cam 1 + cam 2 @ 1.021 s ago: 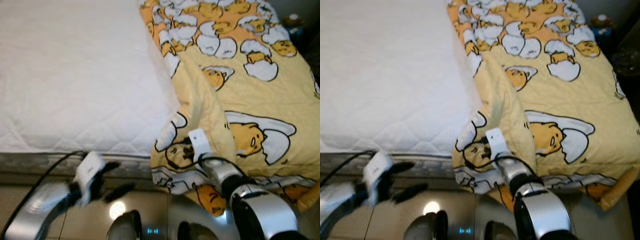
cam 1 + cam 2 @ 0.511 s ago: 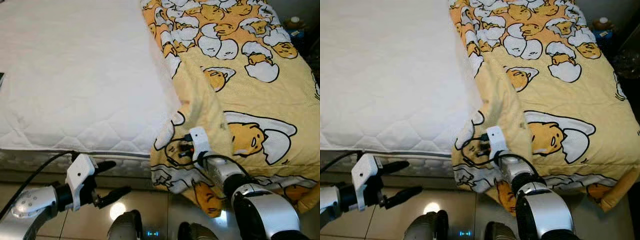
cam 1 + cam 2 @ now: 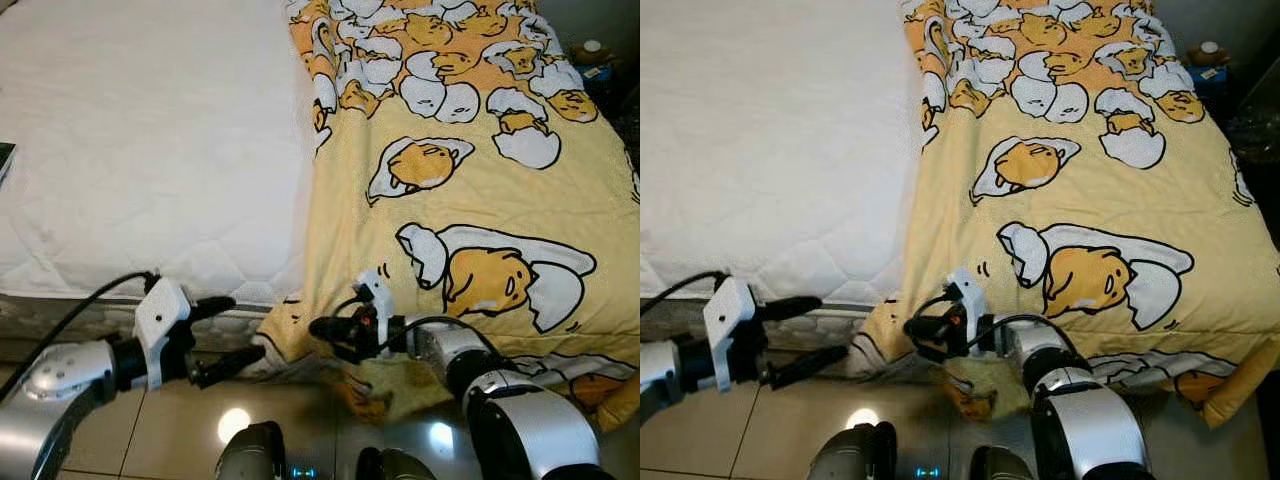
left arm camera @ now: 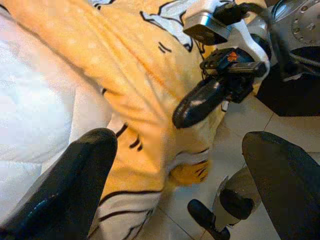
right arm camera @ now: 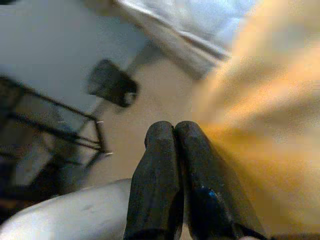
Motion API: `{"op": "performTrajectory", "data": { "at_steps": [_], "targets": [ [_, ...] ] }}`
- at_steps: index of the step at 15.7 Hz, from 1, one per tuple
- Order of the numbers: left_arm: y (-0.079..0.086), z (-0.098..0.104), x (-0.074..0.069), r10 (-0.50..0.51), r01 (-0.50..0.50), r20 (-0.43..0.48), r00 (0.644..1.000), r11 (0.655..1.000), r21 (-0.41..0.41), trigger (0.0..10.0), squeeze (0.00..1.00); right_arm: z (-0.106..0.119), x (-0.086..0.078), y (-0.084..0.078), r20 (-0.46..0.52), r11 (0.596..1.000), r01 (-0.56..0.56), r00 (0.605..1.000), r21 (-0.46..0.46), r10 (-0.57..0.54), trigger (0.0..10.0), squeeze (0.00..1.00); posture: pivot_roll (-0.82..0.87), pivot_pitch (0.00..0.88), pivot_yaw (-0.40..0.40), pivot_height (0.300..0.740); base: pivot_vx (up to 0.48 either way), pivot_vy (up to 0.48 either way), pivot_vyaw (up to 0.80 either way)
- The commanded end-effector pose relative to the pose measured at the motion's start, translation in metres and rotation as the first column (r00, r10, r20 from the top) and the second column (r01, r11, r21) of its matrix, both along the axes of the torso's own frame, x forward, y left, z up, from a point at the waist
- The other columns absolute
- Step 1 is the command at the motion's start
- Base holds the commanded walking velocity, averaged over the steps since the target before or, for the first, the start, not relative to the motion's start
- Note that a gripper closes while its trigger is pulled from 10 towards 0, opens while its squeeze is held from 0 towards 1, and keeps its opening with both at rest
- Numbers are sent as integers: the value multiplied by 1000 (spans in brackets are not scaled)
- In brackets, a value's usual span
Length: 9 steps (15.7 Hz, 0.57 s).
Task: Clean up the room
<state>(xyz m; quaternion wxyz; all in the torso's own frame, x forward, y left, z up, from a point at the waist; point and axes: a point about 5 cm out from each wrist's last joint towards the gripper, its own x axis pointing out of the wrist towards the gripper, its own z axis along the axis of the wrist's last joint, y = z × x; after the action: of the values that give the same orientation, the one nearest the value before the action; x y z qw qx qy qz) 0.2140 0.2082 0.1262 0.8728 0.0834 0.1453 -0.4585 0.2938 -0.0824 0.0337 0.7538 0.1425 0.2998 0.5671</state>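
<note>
We see glossy beige floor tiles below the bed, a small bottle near the far corner, and a dark flat object at the mattress edge.

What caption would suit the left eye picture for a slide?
Robot at a bed's foot: right gripper, fingers together, by the yellow blanket edge; left gripper open beside the white mattress.
</note>
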Motion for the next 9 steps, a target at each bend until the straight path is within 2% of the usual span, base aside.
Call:
{"op": "performTrajectory", "data": {
  "at_steps": [1, 4, 6, 8, 9],
  "targets": [
    [-1, 4, -2, -17, 17, 0, 1000, 1000, 7, 10000, 0, 0, -5, 0, -36, 997, -46, 998, 63, 49, 0, 0, 258, 123, 4, 740, 0, 0, 0],
    [-4, 5, -1, -31, 31, -2, 1000, 999, 9, 10000, 0, -4, -16, 0, -85, 985, -132, 986, 115, 142, 0, 0, 255, 112, 10, 740, 0, 0, 0],
    [-7, 6, 1, -36, 36, 0, 999, 999, 12, 10000, 0, -4, -17, 1, -101, 983, -128, 985, 135, 142, 0, 0, 257, 113, 10, 740, 0, 0, 0],
    [-7, 7, 1, -38, 38, 0, 999, 999, 13, 10000, 0, -7, -21, 3, -93, 982, -156, 982, 109, 166, 0, 0, 256, 113, 10, 740, 0, 0, 0],
    [-7, 6, 1, -39, 39, 0, 999, 999, 14, 10000, 0, -11, -22, 3, -76, 984, -166, 982, 68, 171, 0, 0, 254, 107, 11, 740, 0, 0, 0]
  ]
}}
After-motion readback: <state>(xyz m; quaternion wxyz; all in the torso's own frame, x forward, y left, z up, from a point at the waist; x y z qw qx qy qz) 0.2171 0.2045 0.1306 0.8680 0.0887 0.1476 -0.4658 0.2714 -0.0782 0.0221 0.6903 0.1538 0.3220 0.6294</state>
